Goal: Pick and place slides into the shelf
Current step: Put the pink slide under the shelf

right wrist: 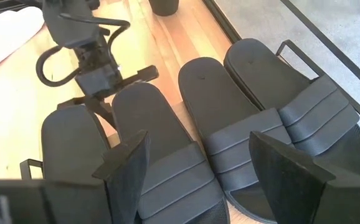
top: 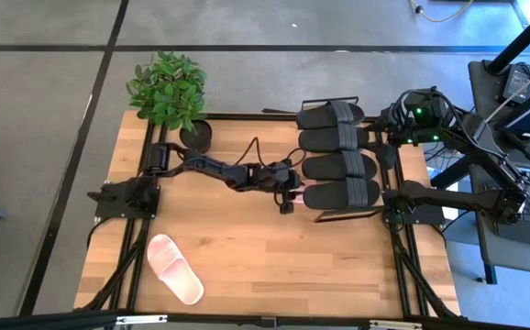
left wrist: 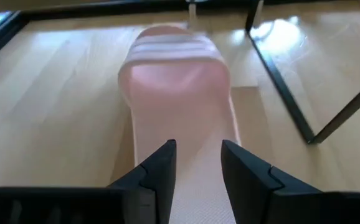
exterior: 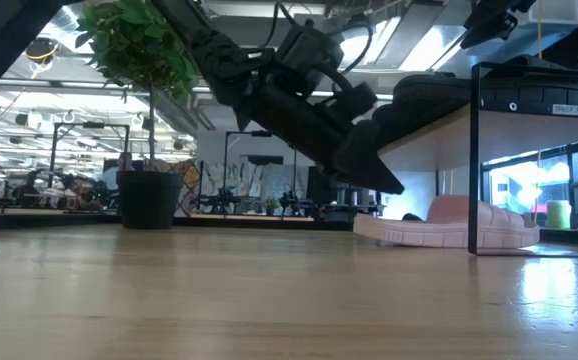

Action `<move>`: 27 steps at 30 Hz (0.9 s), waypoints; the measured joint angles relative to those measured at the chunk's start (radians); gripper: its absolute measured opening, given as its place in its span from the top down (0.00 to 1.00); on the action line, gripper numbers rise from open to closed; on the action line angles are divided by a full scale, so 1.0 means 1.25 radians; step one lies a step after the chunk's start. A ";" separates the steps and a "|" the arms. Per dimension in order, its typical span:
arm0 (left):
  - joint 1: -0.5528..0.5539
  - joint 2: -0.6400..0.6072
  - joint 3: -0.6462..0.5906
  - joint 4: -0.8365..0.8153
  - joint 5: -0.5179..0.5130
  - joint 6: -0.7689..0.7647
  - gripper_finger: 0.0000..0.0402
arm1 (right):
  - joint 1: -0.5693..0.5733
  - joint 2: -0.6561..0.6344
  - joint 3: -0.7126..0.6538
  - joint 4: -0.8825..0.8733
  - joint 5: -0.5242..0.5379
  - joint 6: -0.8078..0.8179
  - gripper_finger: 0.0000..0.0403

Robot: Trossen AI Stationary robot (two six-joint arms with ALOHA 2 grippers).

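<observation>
Several black slides (top: 338,154) lie side by side on top of the shelf (exterior: 439,125), at the table's right. One pink slide (left wrist: 177,81) rests flat on the tabletop under the shelf, strap end farthest in. My left gripper (left wrist: 198,171) hovers open just above its heel end; the low view shows a gap between the fingertips (exterior: 389,185) and the sole (exterior: 449,228). A second pink slide (top: 175,269) lies on the table near the front left. My right gripper (right wrist: 208,180) waits open above the black slides (right wrist: 230,143) at the shelf's far right.
A potted plant (top: 169,92) stands at the table's far left corner. The shelf's thin black legs (left wrist: 286,93) and post (exterior: 474,160) stand close beside the pink slide. Bare wood stretches across the table's middle and near side (top: 274,266).
</observation>
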 joint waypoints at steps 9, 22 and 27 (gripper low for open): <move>-0.001 -0.008 0.001 -0.042 0.000 0.000 0.71 | 0.000 0.000 0.000 -0.017 0.000 0.000 0.32; -0.004 -0.109 0.004 -0.231 -0.013 -0.004 0.71 | 0.000 0.000 0.000 -0.023 0.000 0.000 0.32; -0.001 -0.095 0.001 -0.356 -0.022 -0.027 0.71 | 0.000 0.000 0.000 -0.022 0.000 0.000 0.32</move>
